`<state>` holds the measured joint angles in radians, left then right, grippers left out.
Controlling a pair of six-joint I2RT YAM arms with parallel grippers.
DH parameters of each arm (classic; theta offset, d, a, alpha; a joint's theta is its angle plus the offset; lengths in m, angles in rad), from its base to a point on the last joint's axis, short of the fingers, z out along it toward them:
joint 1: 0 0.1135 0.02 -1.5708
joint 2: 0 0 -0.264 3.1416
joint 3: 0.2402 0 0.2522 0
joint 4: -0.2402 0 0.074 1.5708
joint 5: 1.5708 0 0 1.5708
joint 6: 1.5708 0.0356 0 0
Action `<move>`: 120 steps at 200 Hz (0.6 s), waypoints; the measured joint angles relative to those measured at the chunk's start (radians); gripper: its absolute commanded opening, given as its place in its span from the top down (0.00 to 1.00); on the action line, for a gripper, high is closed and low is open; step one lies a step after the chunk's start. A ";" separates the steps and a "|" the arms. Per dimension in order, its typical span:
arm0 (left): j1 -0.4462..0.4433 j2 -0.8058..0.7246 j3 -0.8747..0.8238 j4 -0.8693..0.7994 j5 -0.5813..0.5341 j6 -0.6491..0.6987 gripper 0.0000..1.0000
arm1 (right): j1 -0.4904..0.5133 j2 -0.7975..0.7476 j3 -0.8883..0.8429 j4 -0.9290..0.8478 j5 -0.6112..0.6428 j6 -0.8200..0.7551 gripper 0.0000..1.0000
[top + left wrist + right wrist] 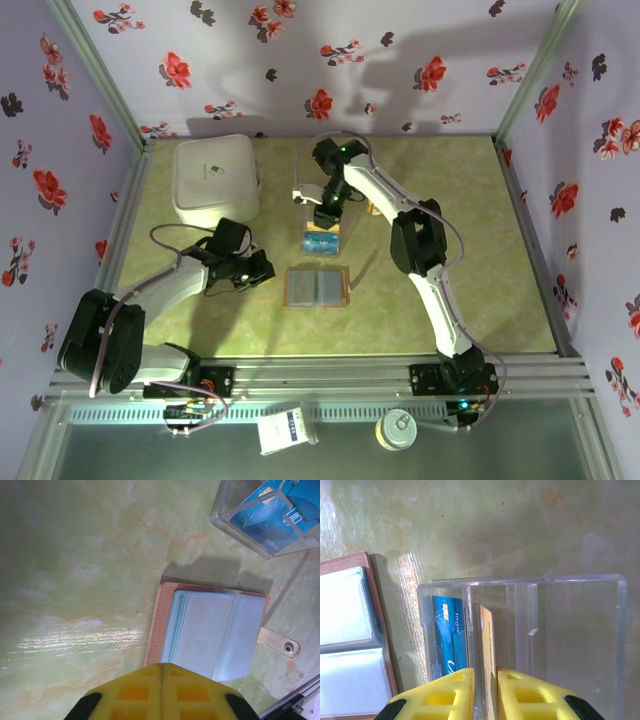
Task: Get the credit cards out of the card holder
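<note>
While the card holder (317,287) lies open and flat on the green marbled tabletop (450,300), the right arm reaches over the clear plastic tray (309,243) just beyond it.

Right gripper (326,215): in the wrist view its yellow fingers stand narrow (485,672), pointing into the tray (545,580). A yellow-tan credit card (488,640) stands on edge in the slim gap between them. Cannot tell whether the pads actually press on it. A blue credit card (449,635) stands in the neighbouring tray slot, on the side toward the card holder (345,640).

Left gripper (262,270): sits low over the tabletop, to the left of the card holder, apart from it. In its wrist view the two yellow fingers meet with no gap (161,672) and nothing between them.

Card holder in the left wrist view (215,635): brown cover, stacked clear sleeves with a blue-grey cast, and a clasp tab (280,642) with its snap sticking out on one side. Cannot tell whether the sleeves contain cards. The tray corner (220,515) with the blue card (265,515) lies near it, not touching.

White box (215,178): at the far left of the tabletop, well apart from the card holder.
</note>
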<state>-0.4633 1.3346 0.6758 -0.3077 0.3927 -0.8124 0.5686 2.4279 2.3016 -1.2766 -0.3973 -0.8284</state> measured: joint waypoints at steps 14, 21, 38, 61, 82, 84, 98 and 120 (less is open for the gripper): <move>0.000 0.001 0.000 0.000 0.000 0.000 0.95 | -0.007 -0.007 0.000 0.007 0.000 0.012 0.81; 0.000 0.001 0.000 0.000 0.000 0.000 0.95 | -0.011 -0.015 -0.003 0.016 0.000 0.021 0.82; 0.000 0.006 0.000 0.004 0.003 0.000 0.95 | -0.015 -0.053 -0.031 0.048 0.002 0.041 0.84; 0.000 0.015 0.000 0.016 0.006 -0.001 0.96 | -0.019 -0.126 -0.101 0.105 0.009 0.076 0.88; 0.000 0.030 0.000 0.035 0.017 -0.001 0.96 | -0.019 -0.185 -0.173 0.164 0.015 0.126 0.90; 0.000 0.032 0.000 0.037 0.019 -0.001 0.96 | -0.019 -0.188 -0.178 0.168 0.016 0.129 0.90; 0.000 0.046 0.000 0.047 0.024 -0.001 0.95 | -0.019 -0.220 -0.235 0.212 0.016 0.172 0.91; -0.002 0.071 0.005 0.054 0.030 -0.001 0.96 | -0.019 -0.261 -0.333 0.284 0.019 0.252 0.92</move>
<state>-0.4648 1.4052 0.6811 -0.2535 0.4229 -0.8131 0.5495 2.1670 1.9690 -0.9924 -0.3779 -0.5762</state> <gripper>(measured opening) 0.047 0.088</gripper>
